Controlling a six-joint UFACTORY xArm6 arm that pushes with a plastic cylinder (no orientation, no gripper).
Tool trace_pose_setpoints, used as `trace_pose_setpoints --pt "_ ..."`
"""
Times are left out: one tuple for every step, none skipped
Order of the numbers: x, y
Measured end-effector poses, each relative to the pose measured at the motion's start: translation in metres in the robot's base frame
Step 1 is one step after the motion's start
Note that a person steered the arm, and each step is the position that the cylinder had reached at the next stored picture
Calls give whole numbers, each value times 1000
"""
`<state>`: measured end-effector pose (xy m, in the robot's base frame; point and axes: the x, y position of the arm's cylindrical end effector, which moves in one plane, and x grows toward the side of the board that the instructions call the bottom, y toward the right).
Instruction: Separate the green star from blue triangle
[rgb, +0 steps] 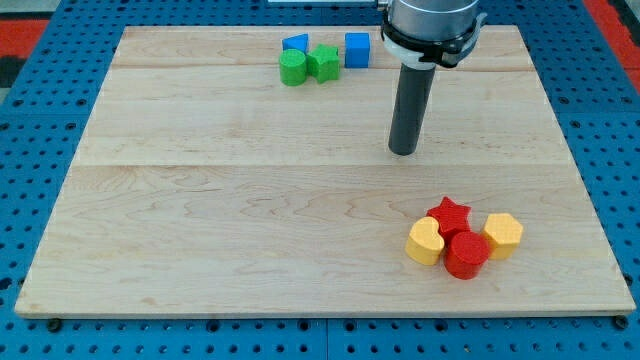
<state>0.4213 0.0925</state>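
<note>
The green star (324, 62) lies near the view's top, touching the blue triangle (295, 44) just above and to its left. A green cylinder (292, 68) sits against the star's left side. A blue cube (357, 50) stands just right of the star, a small gap apart. My tip (403, 151) rests on the board below and to the right of this cluster, well apart from the star.
A second cluster lies at the view's lower right: a red star (449, 214), a red cylinder (466, 255), a yellow heart (425, 242) and a yellow hexagon (503, 234). The wooden board (200, 200) lies on a blue perforated table.
</note>
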Motion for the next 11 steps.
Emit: trace_pose_setpoints --pt "-39 0" --pt "-81 -20" --pt "-75 -104" --pt "-71 -181" --pt "-129 -186" --pt "-148 -200" --pt "-166 -174" --pt "-187 -114" --pt "-184 -83" --pt "-170 -82" --pt "-142 -77"
